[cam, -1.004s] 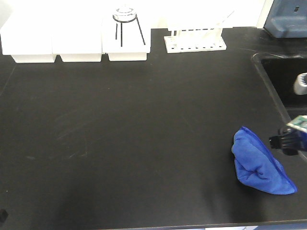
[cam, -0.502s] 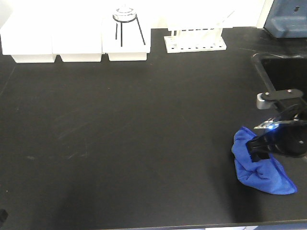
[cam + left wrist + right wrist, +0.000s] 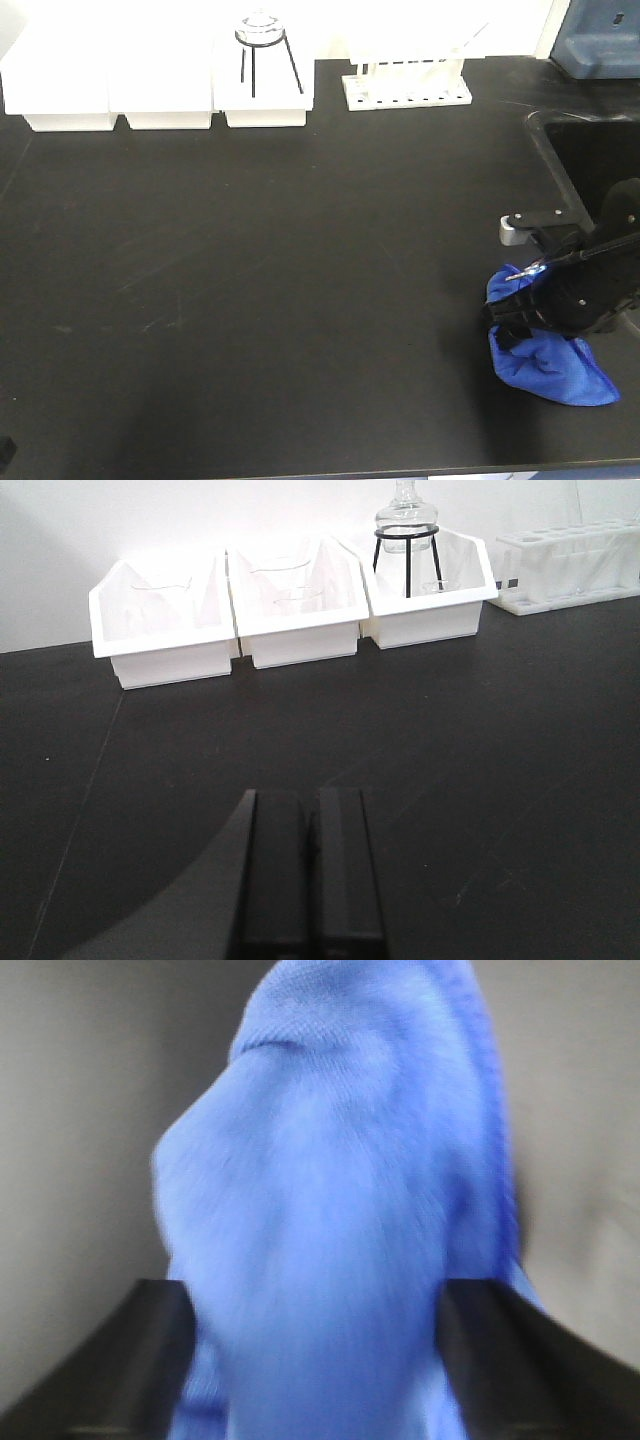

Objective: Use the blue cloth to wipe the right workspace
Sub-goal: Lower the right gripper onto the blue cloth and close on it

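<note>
Right gripper (image 3: 515,322) has moved left since a second ago and is now over the blue cloth (image 3: 552,367), front-right on the black benchtop (image 3: 300,280). Its fingers (image 3: 150,1360) are spread wide, straddling the bunched cloth. Left gripper (image 3: 310,870) is pinched together, empty.

Matte black benchtop (image 3: 250,300), backed by a white wall (image 3: 200,520). Three white bins (image 3: 160,95) and a tube rack (image 3: 407,88) are ranged at the rear; a sink (image 3: 590,160) is recessed at right.

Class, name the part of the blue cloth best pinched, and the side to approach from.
On the blue cloth, pinch the humped middle, coming from straight above, fingers straddling it like the right gripper: fabric bunches up there.
</note>
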You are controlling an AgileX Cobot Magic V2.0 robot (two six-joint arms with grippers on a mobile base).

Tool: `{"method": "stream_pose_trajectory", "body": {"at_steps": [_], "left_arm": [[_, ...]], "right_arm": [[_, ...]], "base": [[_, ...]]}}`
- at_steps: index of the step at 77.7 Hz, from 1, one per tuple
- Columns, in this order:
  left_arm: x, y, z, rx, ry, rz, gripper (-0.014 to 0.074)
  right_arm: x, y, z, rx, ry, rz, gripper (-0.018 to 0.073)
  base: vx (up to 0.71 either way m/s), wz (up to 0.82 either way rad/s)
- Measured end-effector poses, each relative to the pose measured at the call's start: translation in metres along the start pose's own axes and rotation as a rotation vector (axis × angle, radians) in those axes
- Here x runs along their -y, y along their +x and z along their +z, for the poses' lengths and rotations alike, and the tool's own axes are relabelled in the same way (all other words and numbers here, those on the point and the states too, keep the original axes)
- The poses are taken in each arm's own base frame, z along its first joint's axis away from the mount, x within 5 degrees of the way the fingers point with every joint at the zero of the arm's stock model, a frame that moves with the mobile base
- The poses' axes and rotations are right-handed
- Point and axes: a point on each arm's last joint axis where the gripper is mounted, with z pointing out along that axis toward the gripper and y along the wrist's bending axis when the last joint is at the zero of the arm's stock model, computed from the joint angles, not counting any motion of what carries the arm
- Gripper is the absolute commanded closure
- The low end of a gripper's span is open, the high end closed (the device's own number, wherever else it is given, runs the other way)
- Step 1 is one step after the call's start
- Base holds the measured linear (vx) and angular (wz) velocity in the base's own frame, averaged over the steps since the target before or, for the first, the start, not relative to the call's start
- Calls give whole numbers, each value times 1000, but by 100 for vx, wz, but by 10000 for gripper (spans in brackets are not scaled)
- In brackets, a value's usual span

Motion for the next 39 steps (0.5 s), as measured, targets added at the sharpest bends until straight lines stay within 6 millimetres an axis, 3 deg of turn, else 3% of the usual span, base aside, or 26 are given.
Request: {"method": "stream_pose_trajectory", "body": {"at_steps": [11,27,39], "left_arm": [[0,0,0,0,0,0,603],[0,0,0,0,0,0,603],[0,0,0,0,0,0,603]], "right_arm": [[0,-1,3,-8,-3,-5,575],[-1,1,-3,-9,-4,-15,567],[-3,7,-31,67,1,-24,564]], "base": [[0,0],[0,0],[0,0]]}}
